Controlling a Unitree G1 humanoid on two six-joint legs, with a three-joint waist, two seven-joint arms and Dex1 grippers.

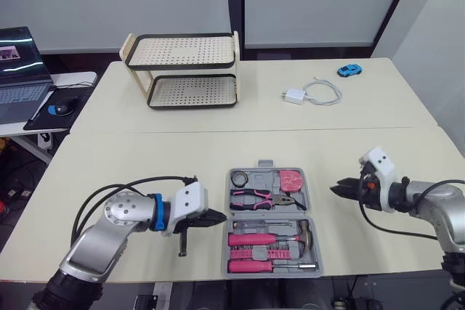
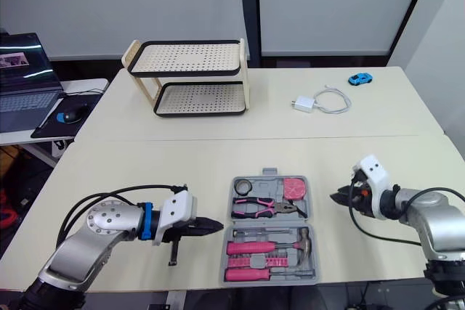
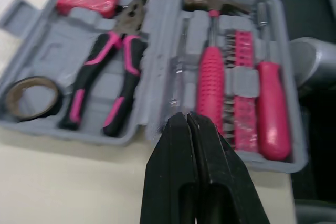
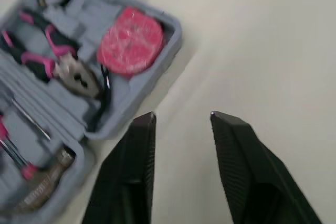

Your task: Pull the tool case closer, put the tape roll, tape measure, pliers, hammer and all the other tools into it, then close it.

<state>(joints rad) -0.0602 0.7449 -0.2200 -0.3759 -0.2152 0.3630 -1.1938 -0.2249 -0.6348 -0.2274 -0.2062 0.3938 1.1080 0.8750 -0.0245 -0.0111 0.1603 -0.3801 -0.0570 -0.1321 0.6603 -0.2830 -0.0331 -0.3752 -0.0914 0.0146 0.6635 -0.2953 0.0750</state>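
grey moulded plastic tool case [image 3: 52, 56] lies open and flat on the cream bench [image 1: 145, 165], near the front edge and between your two arms, so the pull looks done to me. the far half holds the dark tape roll [image 3: 31, 82] in one corner, the round pink tape measure [image 1: 293, 178] in the other, and the pink-and-black pliers [image 1: 261, 198] below them. the near half holds the pink-handled hammer [image 1: 269, 238], a strip of bits, and a pink-handled screwdriver [image 1: 251, 266] along the front. every item sits in its own recess.

across the bench i see a two-tier perforated rack [image 1: 185, 70], a white charger with its cable [image 1: 312, 94] and a small blue toy car [image 1: 349, 70]. none of them looks like a tool for the case, so i judge the packing finished.

your left tool [image 1: 220, 217] has its fingers pressed together, holding nothing, with its tip just beside the case's left edge near the hinge line. your right tool [image 1: 337, 190] has its fingers apart, also holding nothing, and sits well to the right of the case, pointing towards it.

what i judge is left is the closing: fold one half over the other and press it shut.
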